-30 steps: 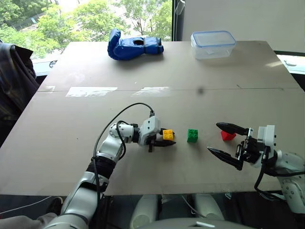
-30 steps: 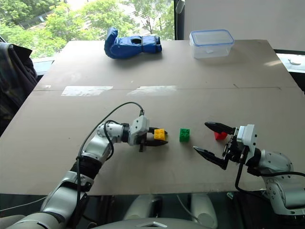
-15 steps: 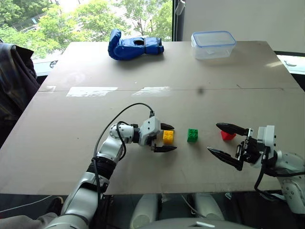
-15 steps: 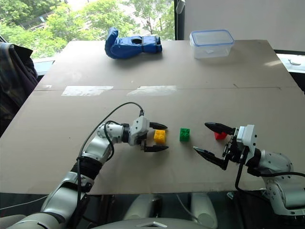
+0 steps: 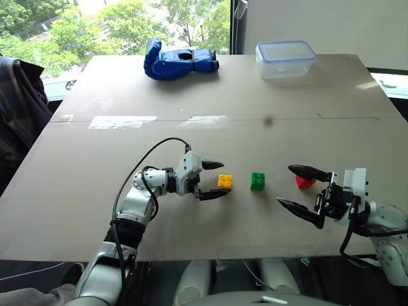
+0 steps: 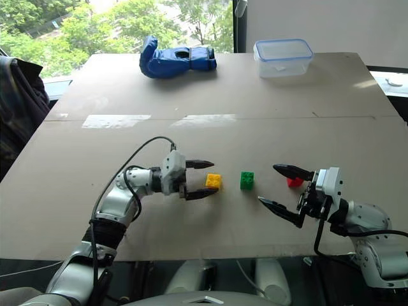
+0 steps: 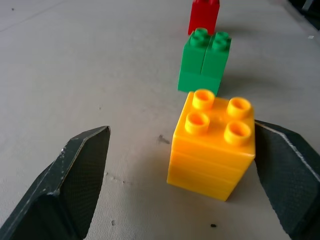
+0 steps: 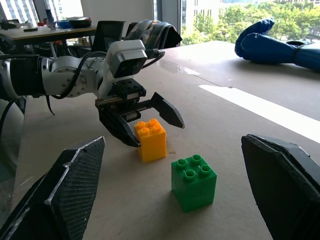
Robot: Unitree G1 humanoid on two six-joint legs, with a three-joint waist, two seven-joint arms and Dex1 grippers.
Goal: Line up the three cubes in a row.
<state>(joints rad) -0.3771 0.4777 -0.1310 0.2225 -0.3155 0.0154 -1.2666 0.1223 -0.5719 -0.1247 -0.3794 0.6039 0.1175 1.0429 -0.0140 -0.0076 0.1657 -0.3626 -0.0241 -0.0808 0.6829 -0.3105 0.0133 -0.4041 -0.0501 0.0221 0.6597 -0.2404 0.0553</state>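
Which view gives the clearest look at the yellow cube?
The left wrist view: the yellow cube sits close up between the open left gripper's fingers, four studs visible, green cube behind it. The right wrist view shows it smaller, from the side. The head views show it small, from above.

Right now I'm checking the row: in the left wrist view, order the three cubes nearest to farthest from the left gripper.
1. Yellow-orange cube, between the open fingers.
2. Green cube, just beyond it.
3. Red cube, farthest, behind the green.
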